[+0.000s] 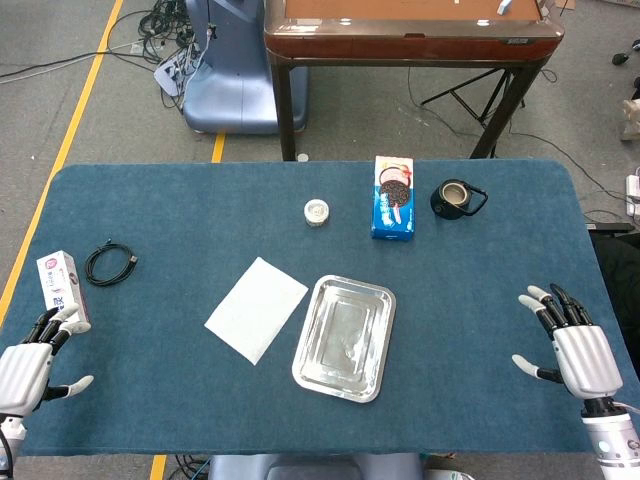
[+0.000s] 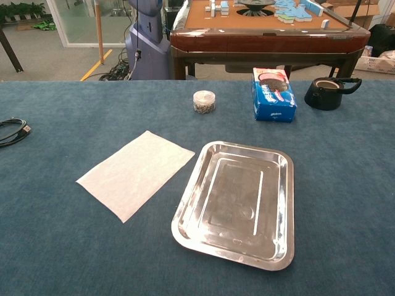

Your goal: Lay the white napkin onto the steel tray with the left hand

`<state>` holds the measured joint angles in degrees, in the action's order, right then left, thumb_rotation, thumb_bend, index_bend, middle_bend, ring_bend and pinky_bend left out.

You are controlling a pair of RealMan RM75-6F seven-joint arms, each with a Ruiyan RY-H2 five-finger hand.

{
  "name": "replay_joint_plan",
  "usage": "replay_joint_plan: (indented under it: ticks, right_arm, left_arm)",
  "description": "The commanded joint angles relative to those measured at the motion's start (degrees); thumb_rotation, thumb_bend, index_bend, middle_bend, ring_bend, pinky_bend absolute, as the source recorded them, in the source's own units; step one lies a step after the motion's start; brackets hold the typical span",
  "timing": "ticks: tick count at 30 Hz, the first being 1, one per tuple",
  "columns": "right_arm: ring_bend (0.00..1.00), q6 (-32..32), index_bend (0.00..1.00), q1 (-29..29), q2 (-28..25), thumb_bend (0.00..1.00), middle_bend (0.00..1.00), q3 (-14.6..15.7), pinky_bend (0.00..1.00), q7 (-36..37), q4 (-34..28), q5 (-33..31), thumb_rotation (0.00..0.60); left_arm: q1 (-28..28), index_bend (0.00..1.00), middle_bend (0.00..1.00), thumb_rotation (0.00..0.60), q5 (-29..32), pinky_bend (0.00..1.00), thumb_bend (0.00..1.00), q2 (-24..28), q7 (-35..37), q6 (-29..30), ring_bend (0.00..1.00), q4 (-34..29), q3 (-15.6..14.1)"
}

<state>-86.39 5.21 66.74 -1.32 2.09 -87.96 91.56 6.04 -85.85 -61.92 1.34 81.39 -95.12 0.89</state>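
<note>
The white napkin (image 1: 256, 308) (image 2: 136, 172) lies flat on the blue table, just left of the steel tray (image 1: 378, 380) (image 2: 281, 209), whose inside holds nothing. My left hand (image 1: 28, 368) hovers at the table's near left corner, well left of the napkin, fingers spread and holding nothing. At the near right corner my right hand (image 1: 572, 348) is also spread and holds nothing. The chest view shows neither hand.
A blue cookie box (image 1: 393, 197) (image 2: 273, 94), a small clear jar (image 1: 317, 212) (image 2: 204, 102) and a dark teapot (image 1: 456, 199) (image 2: 327, 92) stand along the far side. A coiled black cable (image 1: 108, 264) and a white-pink box (image 1: 62, 287) lie at the left.
</note>
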Motion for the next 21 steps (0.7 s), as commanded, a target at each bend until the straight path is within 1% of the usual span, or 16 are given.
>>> replay_joint_plan:
  ticks: [1, 5, 8, 16, 17, 21]
  right_arm:
    - [0.06, -1.12, 0.23, -0.07, 0.41, 0.00, 0.19, -0.31, 0.14, 0.87, 0.69, 0.82, 0.600]
    - [0.08, -2.20, 0.26, 0.20, 1.25, 0.01, 0.21, -0.63, 0.14, 2.28, 1.79, 1.90, 0.600]
    - [0.09, -2.42, 0.28, 0.50, 1.69, 0.01, 0.23, -0.75, 0.15, 3.19, 2.53, 2.37, 0.600]
    - [0.12, -1.72, 0.30, 0.89, 1.95, 0.02, 0.26, -1.01, 0.23, 4.35, 3.38, 1.64, 0.600]
    - [0.12, -1.82, 0.31, 1.07, 1.94, 0.02, 0.26, -1.19, 0.23, 4.41, 3.28, 1.76, 0.600]
    - [0.12, -1.53, 0.32, 1.30, 1.85, 0.03, 0.26, -1.22, 0.23, 4.24, 3.08, 1.71, 0.600]
  left_arm:
    - [0.17, 0.29, 0.13, 0.600, -0.09, 0.32, 0.05, -0.10, -0.28, -0.07, 0.06, -0.08, 0.03]
    - [-0.12, 0.29, 0.14, 0.600, 0.37, 0.32, 0.05, 0.27, -0.10, -0.22, 0.06, -0.15, -0.24]
    - [-0.15, 0.29, 0.18, 0.600, 0.23, 0.32, 0.05, 0.65, 0.10, -0.13, 0.08, -0.37, -0.30]
    - [-0.21, 0.28, 0.34, 0.600, -0.64, 0.36, 0.05, 0.40, -0.24, 0.15, 0.19, -1.02, -0.67]
    - [0.26, 0.28, 0.35, 0.600, -1.70, 0.36, 0.05, 0.46, -0.31, -0.17, 0.20, -1.74, -0.86]
    - [1.83, 0.27, 0.36, 0.600, -2.94, 0.36, 0.05, 1.25, -0.90, -1.76, 0.20, -3.78, -0.74]
